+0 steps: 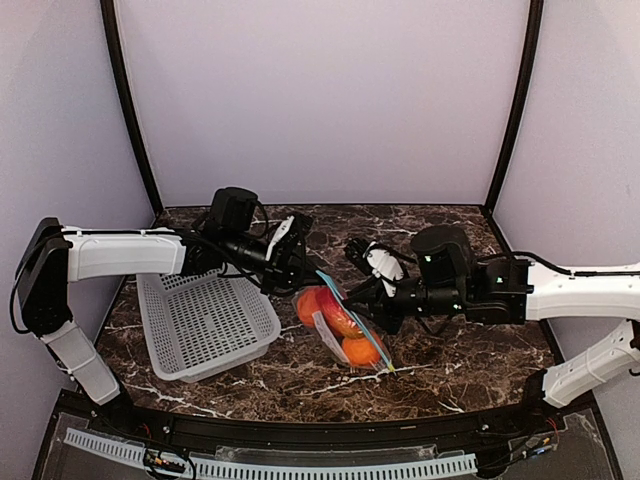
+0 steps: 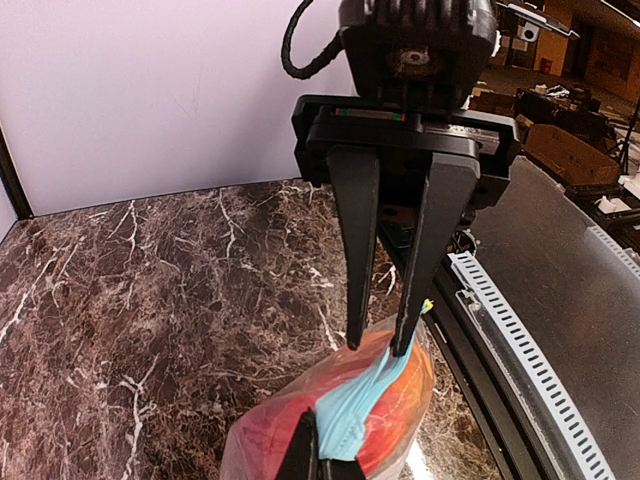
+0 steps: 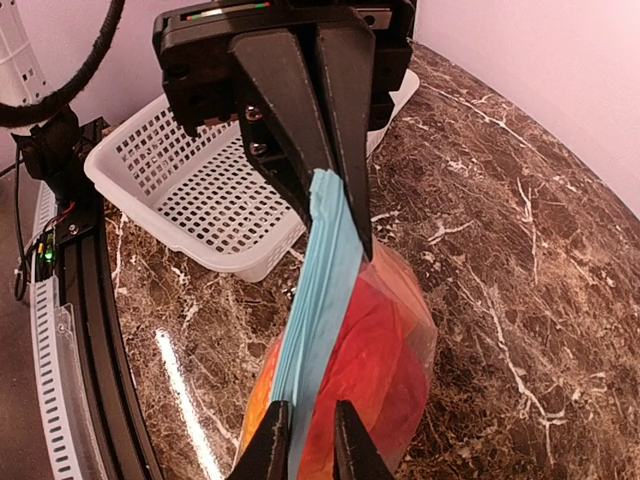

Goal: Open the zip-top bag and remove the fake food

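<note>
The zip-top bag (image 1: pixel 345 325) hangs from my left gripper over the marble table, its light blue zip strip (image 1: pixel 352 318) uppermost. Inside it show red (image 1: pixel 340 312) and orange (image 1: pixel 360 350) fake food pieces; no green piece shows. My left gripper (image 1: pixel 292 262) is shut on the far end of the strip; its closed tips (image 2: pixel 318 440) pinch the blue strip (image 2: pixel 365 400). My right gripper (image 1: pixel 362 292) is near the middle of the strip. Its fingers are a little apart and straddle the strip (image 3: pixel 315 300), as its own view (image 3: pixel 307 430) and the left wrist view (image 2: pixel 378 345) show.
A white perforated basket (image 1: pixel 205 320) stands left of the bag, under the left arm; it also shows in the right wrist view (image 3: pixel 180 170). The table's front rail (image 1: pixel 300 440) runs along the near edge. Purple walls enclose the back and sides.
</note>
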